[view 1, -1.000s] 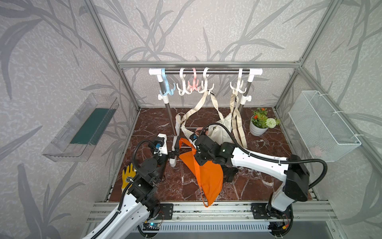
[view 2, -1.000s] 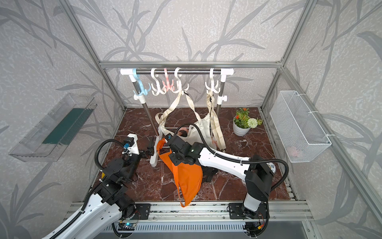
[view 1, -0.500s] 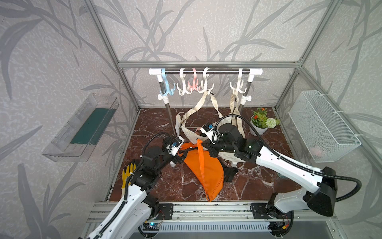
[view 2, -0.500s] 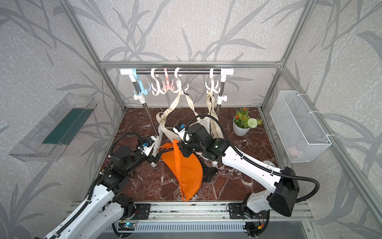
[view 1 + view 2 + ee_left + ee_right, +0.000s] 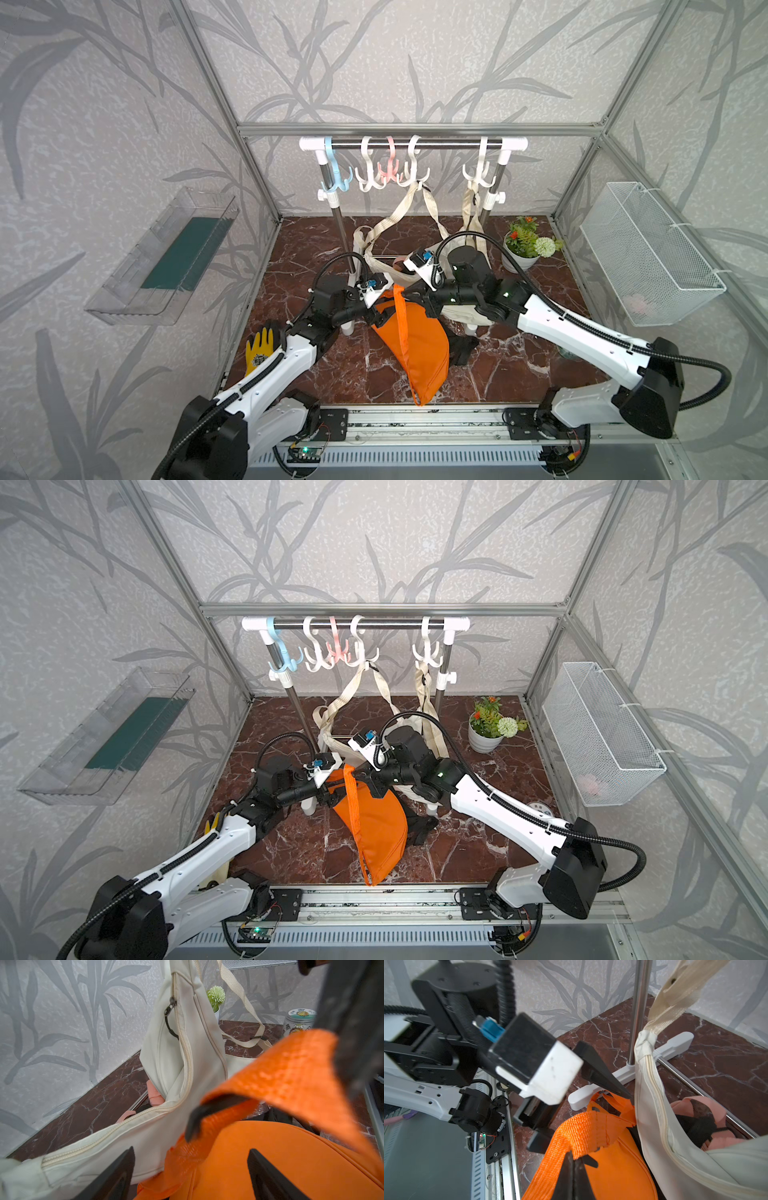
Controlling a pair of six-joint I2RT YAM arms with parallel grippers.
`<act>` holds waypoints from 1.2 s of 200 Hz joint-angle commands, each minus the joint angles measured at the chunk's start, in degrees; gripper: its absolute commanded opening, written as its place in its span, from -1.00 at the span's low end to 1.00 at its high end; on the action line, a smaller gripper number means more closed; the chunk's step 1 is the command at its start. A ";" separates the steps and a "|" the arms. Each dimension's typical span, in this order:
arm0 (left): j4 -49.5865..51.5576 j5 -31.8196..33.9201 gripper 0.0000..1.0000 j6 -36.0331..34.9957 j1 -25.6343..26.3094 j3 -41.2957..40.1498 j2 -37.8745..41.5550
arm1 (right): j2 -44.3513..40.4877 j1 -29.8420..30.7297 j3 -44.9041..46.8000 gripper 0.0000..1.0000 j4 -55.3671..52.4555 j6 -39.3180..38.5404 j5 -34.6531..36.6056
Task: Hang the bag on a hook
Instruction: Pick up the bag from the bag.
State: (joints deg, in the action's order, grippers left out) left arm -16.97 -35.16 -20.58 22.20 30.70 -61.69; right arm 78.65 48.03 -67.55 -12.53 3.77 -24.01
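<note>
The right gripper (image 5: pixel 574 1155) clamps tight on the strap (image 5: pixel 571 1132) of the orange bag (image 5: pixel 424 349). The bag hangs from that grip in front of the base of the rack (image 5: pixel 449 145) — low in the cell, well below the hooks. Its body sags toward the front rail. From my screens I cannot tell whether its lower end touches the floor (image 5: pixel 332 374).

The left gripper (image 5: pixel 191 1150) faces it from the opposite side with jaws spread wide. One finger (image 5: pixel 600 1072) stands above the strap's sewn end where it joins the bag, and the other stands below it. In my left wrist view the two fingers frame orange cloth, but I cannot tell whether either one touches it.

Just behind, a cream bag (image 5: pixel 176 1059) hangs by its straps from the white hooks (image 5: pixel 413 176). Its zip looks closed and something pink shows behind it. A blue hook (image 5: pixel 337 183) and a pink hook (image 5: pixel 390 170) also hang on the rack's bar, toward its left end.

A plant pot (image 5: pixel 521 259) stands at the back right, near the rack's right post. A wire basket (image 5: pixel 648 257) is fixed to the right wall and a clear tray (image 5: pixel 166 257) to the left wall. A yellow glove (image 5: pixel 259 351) lies at the floor's left edge — just beside my left arm.
</note>
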 commanded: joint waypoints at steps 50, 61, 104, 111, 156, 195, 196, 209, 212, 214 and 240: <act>-15.18 9.08 -0.07 3.15 0.83 0.41 -4.30 | -2.28 -0.31 2.44 -1.00 4.23 2.14 -6.56; -13.73 8.79 -0.73 3.04 0.77 1.13 -3.34 | -2.02 -0.35 2.51 -1.00 3.97 2.40 -5.61; -10.50 15.48 -1.00 5.50 1.54 2.31 2.53 | 0.02 -0.57 3.73 -0.91 4.37 4.23 -0.99; -9.63 17.36 -1.00 6.42 1.97 2.73 3.33 | 0.46 -0.57 4.00 -0.65 4.47 5.26 -0.89; -9.72 28.78 -1.00 9.37 6.96 2.45 4.41 | -1.49 9.79 12.90 0.34 11.24 11.05 14.42; -10.36 31.24 -1.00 10.56 7.80 2.74 3.50 | 1.48 19.21 13.30 0.40 12.41 18.47 30.40; -10.36 31.31 -1.00 10.56 7.83 2.76 3.50 | 1.62 19.38 13.27 0.40 12.43 18.60 30.59; -10.45 31.75 -1.00 10.60 7.85 2.88 3.74 | 3.52 20.55 12.00 0.40 11.25 20.89 33.42; -10.53 31.98 -1.00 10.56 7.85 2.88 3.80 | 4.06 20.67 11.63 0.40 10.57 21.76 34.05; -10.54 32.03 -1.00 10.56 7.88 2.88 3.89 | 4.41 20.65 11.34 0.40 10.18 22.30 34.28; -9.57 33.57 -1.00 9.82 7.92 3.05 5.74 | 7.48 20.82 9.49 -0.40 5.84 28.22 39.52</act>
State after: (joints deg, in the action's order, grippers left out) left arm -26.52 -4.23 -10.48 29.93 32.23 -58.19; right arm 84.16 68.64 -55.99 -3.49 24.53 6.02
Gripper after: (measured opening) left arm 0.048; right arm 0.563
